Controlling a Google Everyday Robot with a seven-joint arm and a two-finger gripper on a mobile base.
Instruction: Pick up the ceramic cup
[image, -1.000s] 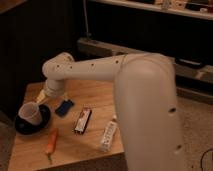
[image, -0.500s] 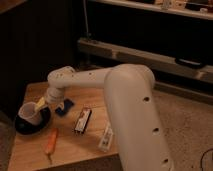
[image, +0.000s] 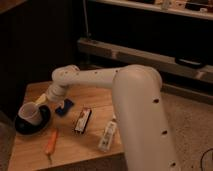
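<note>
Gripper (image: 42, 98), open, hangs just beside the ceramic cup (image: 30, 114); centre it over that cup's rim, clear of the black dish (image: 22, 130) beneath.

The small white cup (image: 30, 114) stood upright on the black dish (image: 20, 129) at the left end of the table (image: 75, 149); the gripper (image: 42, 99) was just beside its rim.
</note>
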